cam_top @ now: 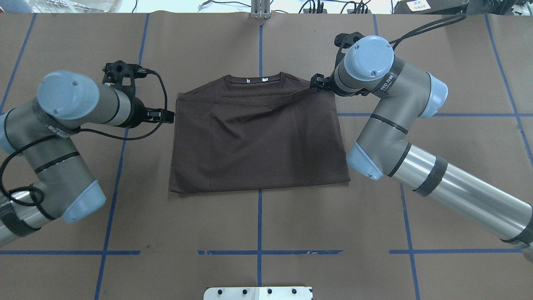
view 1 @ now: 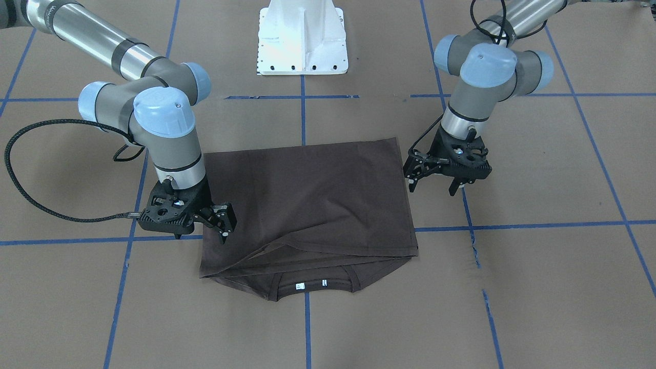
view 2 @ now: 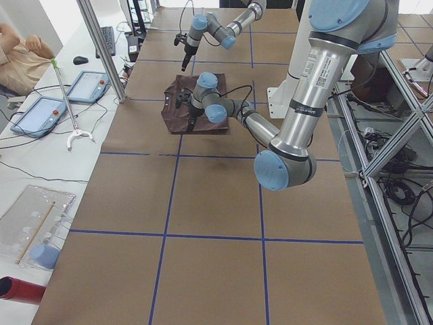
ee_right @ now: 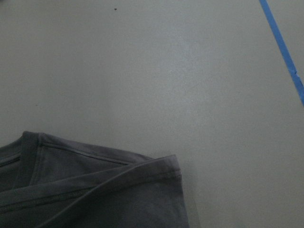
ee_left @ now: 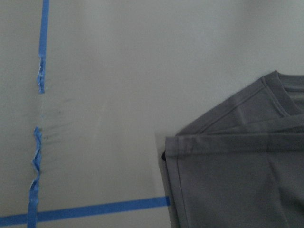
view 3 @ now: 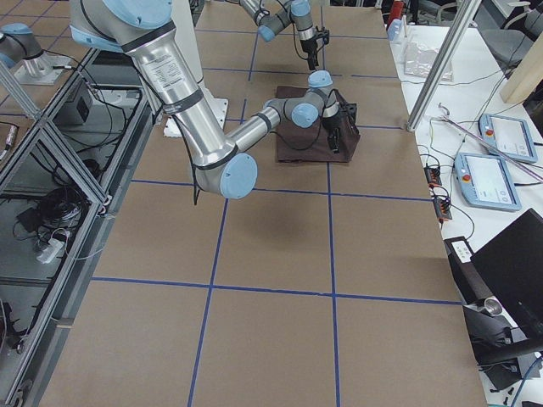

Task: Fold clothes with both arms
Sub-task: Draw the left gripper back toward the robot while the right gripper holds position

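Observation:
The dark brown T-shirt (view 1: 307,195) (cam_top: 258,141) lies folded flat on the brown table, its collar (view 1: 315,283) and white tags (view 1: 300,286) on the side away from the robot. My left gripper (view 1: 433,187) (cam_top: 168,116) hovers open just off the shirt's side edge, holding nothing. My right gripper (view 1: 201,236) (cam_top: 315,82) stands open at the opposite edge near the collar corner, one finger (view 1: 224,230) over the cloth. Both wrist views show a folded shirt corner (ee_left: 237,180) (ee_right: 95,194) lying loose, with no fingers in them.
The white pedestal base (view 1: 302,41) stands behind the shirt. Blue tape lines (cam_top: 259,216) grid the table. A person (view 2: 20,47) sits beside tablets (view 2: 37,115) past the far edge. Screens (view 3: 496,174) lie on the side bench.

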{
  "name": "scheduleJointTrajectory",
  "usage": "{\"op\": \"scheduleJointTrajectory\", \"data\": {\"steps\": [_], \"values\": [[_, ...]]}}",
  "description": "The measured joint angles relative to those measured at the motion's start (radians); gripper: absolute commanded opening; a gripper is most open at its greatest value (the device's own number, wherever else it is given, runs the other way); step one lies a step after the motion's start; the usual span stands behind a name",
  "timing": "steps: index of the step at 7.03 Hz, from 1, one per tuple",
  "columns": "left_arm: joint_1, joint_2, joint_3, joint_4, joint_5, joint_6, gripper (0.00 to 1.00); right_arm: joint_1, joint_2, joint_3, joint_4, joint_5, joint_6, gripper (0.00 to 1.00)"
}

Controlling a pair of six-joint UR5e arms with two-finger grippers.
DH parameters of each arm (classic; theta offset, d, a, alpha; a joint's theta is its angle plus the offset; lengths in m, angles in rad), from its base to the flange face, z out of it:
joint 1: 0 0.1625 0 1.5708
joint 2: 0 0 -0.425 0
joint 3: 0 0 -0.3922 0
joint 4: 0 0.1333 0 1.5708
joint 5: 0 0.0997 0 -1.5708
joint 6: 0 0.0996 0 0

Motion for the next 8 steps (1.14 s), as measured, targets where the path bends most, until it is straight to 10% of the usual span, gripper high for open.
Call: {"op": "scheduleJointTrajectory", "data": {"steps": [5, 8], "values": [[0.229, 0.093, -0.069, -0.073, 0.084, -0.367, 0.57, 0.002, -0.014, 0.022, 0.001, 0.006, 0.002, 1.0], [0.282, 0.092, -0.067, -0.072, 0.09, -0.411, 0.0, 0.002, -0.025, 0.028, 0.001, 0.006, 0.003, 1.0]]}}
